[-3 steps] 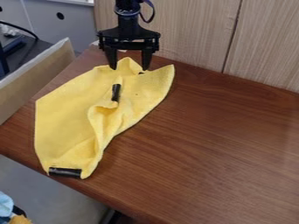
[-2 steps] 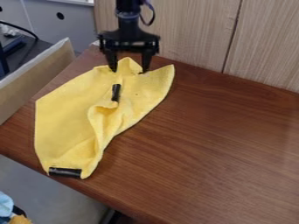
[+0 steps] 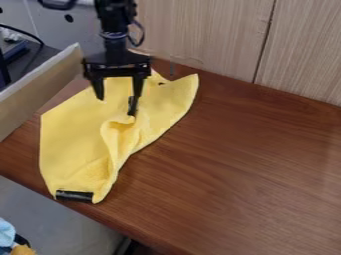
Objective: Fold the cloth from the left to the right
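A claw (image 3: 116, 105), fingers spread, hangs over a rumpled yellow cloth (image 3: 73, 134); pinching too far inside its left edge could bunch it instead of folding it.

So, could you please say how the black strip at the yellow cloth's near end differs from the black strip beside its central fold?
The near strip runs across the picture; the central strip runs up and down it. The near strip looks longer and shows whole, while the central strip is partly overlapped by the black gripper. Both are black and lie on the cloth.
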`<state>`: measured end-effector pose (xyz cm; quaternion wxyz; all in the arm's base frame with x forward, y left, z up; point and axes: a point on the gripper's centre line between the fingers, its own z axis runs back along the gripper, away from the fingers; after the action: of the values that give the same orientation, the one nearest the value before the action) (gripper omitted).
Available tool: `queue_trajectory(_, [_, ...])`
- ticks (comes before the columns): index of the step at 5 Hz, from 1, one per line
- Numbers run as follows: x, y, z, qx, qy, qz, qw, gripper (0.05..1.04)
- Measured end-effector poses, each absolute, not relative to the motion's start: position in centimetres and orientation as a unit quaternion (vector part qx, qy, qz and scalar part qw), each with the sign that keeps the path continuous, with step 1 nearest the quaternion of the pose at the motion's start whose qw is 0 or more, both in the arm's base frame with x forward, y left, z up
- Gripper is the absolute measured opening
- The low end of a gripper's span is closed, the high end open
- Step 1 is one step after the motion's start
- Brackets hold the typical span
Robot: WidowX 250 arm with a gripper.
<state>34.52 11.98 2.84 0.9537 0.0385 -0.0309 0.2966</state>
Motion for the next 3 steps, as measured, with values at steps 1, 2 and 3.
queue_trajectory(1, [34.0, 12.7, 2.7, 0.041, -0.027, 0.307, 0.951, 0.998])
queue_trajectory(2, [33.3, 14.6, 2.7, 0.041, -0.028, 0.329, 0.943, 0.999])
queue_trajectory(3, [33.4, 16.6, 3.6, 0.044, -0.041, 0.346, 0.936, 0.999])
